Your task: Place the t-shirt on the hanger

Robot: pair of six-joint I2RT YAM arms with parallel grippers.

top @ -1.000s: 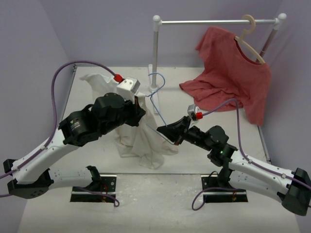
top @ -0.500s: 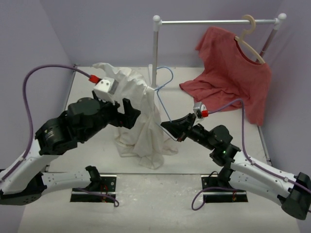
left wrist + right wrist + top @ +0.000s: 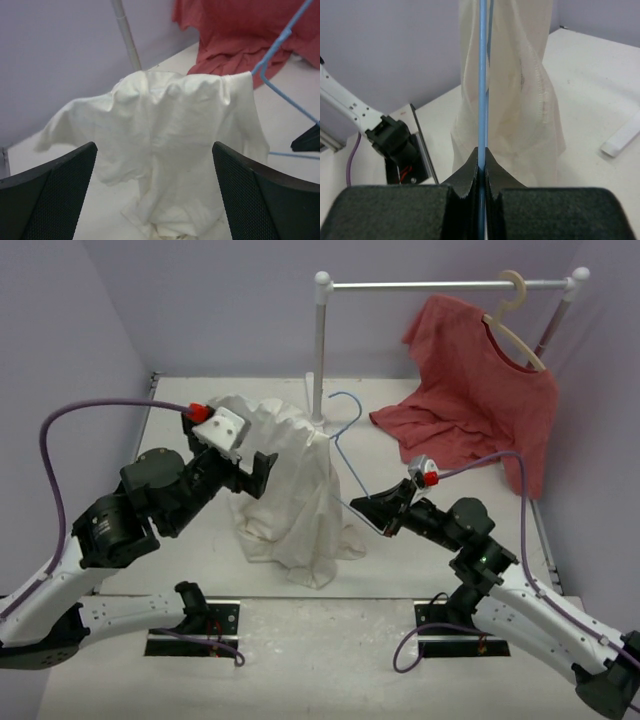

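- The left hand (image 3: 252, 470) has let go of the t-shirt (image 3: 300, 480) and drawn back, fingers wide.
- The right hand (image 3: 481, 167) stays clamped on the hanger (image 3: 482, 75).
- The hanger slants up and away from the right hand, and the t-shirt drapes over it down to the tabletop (image 3: 400, 570).

t-shirt (image 3: 295, 485) draped over hanger (image 3: 347, 462) at table (image 3: 400, 580) centre; rack (image 3: 320, 350) behind; second shirt (image 3: 480, 390) hanging from rack, right, hem on table.

Even, soft light — mild blur
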